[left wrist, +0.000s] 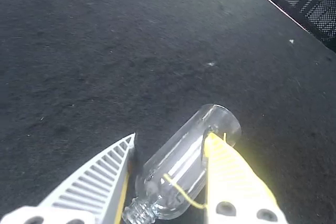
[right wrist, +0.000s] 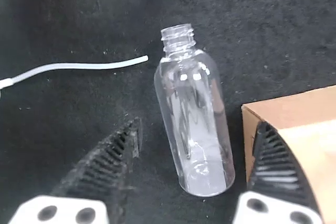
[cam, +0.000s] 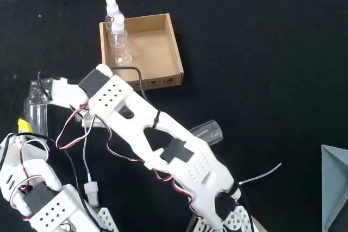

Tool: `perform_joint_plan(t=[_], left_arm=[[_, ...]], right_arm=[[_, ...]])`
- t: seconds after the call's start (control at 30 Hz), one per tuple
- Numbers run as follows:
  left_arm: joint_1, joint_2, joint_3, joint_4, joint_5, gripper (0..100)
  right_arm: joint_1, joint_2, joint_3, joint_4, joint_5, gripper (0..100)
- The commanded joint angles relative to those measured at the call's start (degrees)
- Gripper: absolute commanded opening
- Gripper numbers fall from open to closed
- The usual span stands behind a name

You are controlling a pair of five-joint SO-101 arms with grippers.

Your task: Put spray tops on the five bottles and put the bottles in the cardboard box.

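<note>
In the high view, a brown cardboard box (cam: 163,52) sits toward the far side of the black table (cam: 272,52), with two clear bottles with white spray tops (cam: 118,39) in its left part. The white right arm (cam: 163,139) stretches from the near right edge across to the left, passing just in front of the box. A clear open-ended bottle (cam: 209,131) lies half hidden under it. A loose white spray top with a tube (cam: 91,191) lies beside the left arm (cam: 38,199), whose yellow-edged jaw sits against a clear topless bottle (cam: 36,113).

In the left wrist view, the left gripper (left wrist: 170,137) has its jaws set narrow around that topless bottle. The yellow-lined jaw presses one side and the white ribbed jaw meets the shoulder near the threaded neck.

In the right wrist view, the right gripper (right wrist: 198,124) has its black jaws spread wide, touching nothing. An uncapped clear bottle with a threaded neck (right wrist: 194,124) lies on the table between them, just beside the box corner. A thin white tube (right wrist: 79,67) lies nearby.
</note>
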Motion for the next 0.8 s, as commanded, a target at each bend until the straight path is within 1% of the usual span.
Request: perform_joint_plan(t=[0.0,0.4,0.6,0.67,0.77], left_arm=[[-0.57,-0.35,-3.82,0.35,0.62,20],[-0.22,-0.35,-3.74,0.35,0.62,20],[-0.13,-0.35,-3.65,0.35,0.62,19],[-0.13,-0.35,-3.65,0.35,0.62,19],[-0.13,-0.35,-3.56,0.35,0.62,19]], right_arm=[[-1.14,-0.22,-4.18,-0.53,2.37,28.6],[-0.97,6.64,-4.18,-6.24,2.81,28.4],[-0.26,9.36,-4.26,-7.47,2.81,28.1],[-0.18,9.54,-4.26,-7.47,2.81,25.7],[-0.09,9.54,-4.26,-7.3,2.81,16.8]])
